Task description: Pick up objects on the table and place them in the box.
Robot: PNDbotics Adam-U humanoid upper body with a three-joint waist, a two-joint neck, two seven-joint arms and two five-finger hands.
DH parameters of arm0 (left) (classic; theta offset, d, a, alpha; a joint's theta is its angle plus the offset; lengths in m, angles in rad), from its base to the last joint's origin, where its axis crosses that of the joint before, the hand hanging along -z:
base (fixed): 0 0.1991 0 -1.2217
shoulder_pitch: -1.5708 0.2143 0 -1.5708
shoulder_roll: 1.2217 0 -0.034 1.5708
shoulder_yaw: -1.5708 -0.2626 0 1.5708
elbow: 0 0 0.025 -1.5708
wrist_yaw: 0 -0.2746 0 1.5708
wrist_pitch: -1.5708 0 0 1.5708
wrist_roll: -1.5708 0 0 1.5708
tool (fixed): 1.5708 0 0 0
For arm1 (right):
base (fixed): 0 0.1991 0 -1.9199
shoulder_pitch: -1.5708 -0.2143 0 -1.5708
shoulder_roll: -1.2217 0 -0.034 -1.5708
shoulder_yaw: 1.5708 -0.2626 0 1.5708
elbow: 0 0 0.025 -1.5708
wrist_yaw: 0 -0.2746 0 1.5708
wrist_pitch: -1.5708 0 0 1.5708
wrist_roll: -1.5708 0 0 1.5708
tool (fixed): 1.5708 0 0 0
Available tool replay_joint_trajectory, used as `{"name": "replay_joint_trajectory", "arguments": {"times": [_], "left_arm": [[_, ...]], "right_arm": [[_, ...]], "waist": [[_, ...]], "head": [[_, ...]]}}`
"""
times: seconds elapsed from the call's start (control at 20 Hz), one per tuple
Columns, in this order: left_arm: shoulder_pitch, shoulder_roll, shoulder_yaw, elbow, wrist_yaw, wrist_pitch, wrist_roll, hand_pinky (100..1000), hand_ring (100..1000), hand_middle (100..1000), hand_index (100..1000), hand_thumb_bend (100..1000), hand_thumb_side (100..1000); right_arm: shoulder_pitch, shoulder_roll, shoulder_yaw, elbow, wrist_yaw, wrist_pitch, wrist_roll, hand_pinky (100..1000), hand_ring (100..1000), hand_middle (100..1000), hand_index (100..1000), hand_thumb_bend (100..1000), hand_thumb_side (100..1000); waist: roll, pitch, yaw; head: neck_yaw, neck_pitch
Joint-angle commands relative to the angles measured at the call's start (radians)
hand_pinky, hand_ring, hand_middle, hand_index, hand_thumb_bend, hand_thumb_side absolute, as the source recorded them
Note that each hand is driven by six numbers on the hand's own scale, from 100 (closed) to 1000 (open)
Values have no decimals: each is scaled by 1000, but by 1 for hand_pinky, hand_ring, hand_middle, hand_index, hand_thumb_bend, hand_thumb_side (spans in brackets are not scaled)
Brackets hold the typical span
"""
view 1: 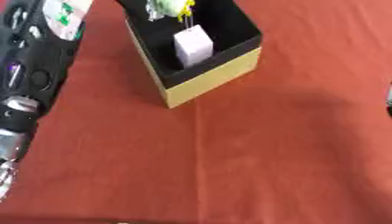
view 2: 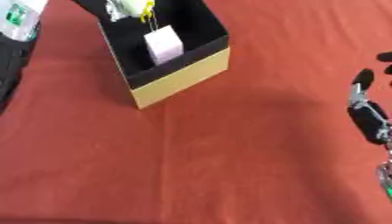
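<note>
Left hand (view 1: 65,15) is up at top-left w/ a yellow-green item in it; fingers hidden, so can't tell the grip. It's over the box (view 1: 211,78). Box already holds a pale block (view 1: 193,46). Letting go here drops it in the box. Right hand (view 2: 367,111) idles at right edge, fingers relaxed.

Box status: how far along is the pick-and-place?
Done: the box already holds a pale lilac block. In hand: the left arm holds a yellow-green item over the box; the grip itself is out of view. The right hand holds nothing. Left: no other loose objects show on the red table.
</note>
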Motion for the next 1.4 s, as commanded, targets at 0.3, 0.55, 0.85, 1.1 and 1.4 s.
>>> {"name": "replay_joint_trajectory", "arguments": {"times": [0.3,0.55,0.85,1.1,1.4], "left_arm": [[-26,-15,-5,22,-129,-59,49,744,819,837,916,342,377],[-24,-19,-2,19,-212,-68,83,835,919,927,965,535,492],[-21,-31,5,27,-299,-91,126,852,944,959,976,601,483],[-18,-37,7,40,-304,-130,121,875,970,985,985,554,238],[-18,-41,16,58,-275,-180,38,899,981,1000,1000,518,294]], "right_arm": [[-11,-14,-1,-16,-8,-2,-12,457,450,491,694,100,178],[-10,-11,-1,-16,-9,-2,-15,457,450,491,694,100,178],[-8,-11,-4,-16,-8,-3,-12,461,451,492,693,100,168],[-6,-12,-9,-16,-7,-5,-5,464,451,492,693,100,158],[-5,-11,-14,-16,-7,-7,1,466,451,492,693,100,153]], "waist": [[0,-5,-13],[0,-6,-14],[-3,-13,-14],[-7,-21,-15],[-10,-28,-17]], "head": [[1,5],[-3,5],[-3,5],[-3,5],[-2,5]]}}
